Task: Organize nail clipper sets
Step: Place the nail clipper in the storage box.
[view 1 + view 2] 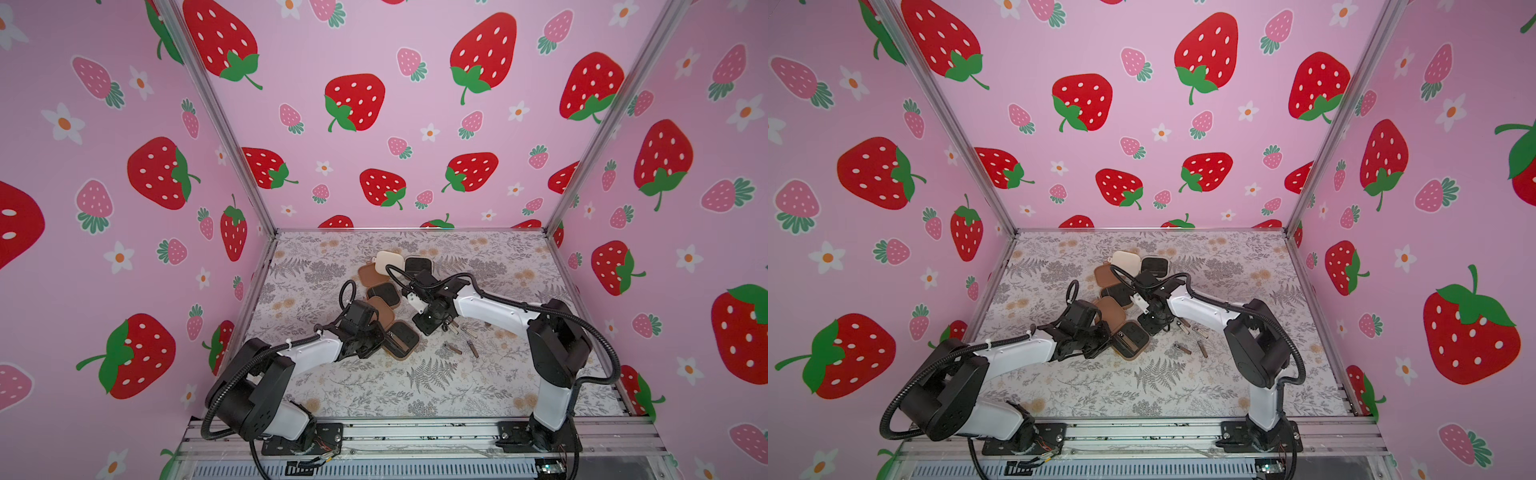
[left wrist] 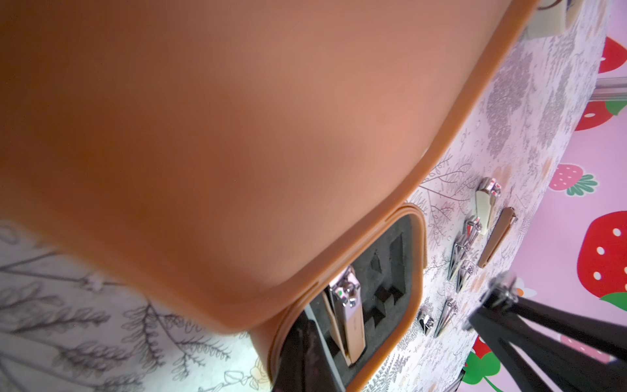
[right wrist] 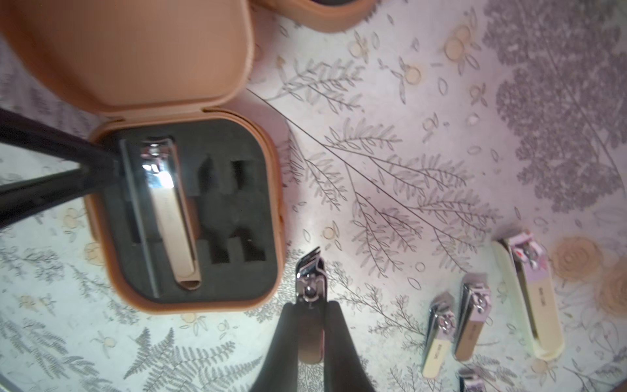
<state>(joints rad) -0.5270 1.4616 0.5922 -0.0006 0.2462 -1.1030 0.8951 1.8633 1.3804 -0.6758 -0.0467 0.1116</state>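
Note:
A brown case (image 3: 271, 210) lies open, its lid (image 2: 203, 135) raised and one large clipper (image 3: 169, 210) seated in the black foam. My left gripper (image 3: 115, 166) is shut, its tips resting on the foam just inside the case's rim. My right gripper (image 3: 310, 312) is shut on a small silvery clipper (image 3: 309, 281), held just beside the case's corner. In both top views the two grippers (image 1: 384, 347) (image 1: 446, 326) flank this case (image 1: 401, 338). A second brown case (image 1: 372, 274) and a cream case (image 1: 390, 262) lie open behind.
Three loose clippers (image 3: 437, 339) (image 3: 471, 322) (image 3: 526, 295) lie side by side on the floral mat beside the right gripper, with a further one (image 3: 471, 383) at the picture's edge. Strawberry-print walls enclose the mat on three sides.

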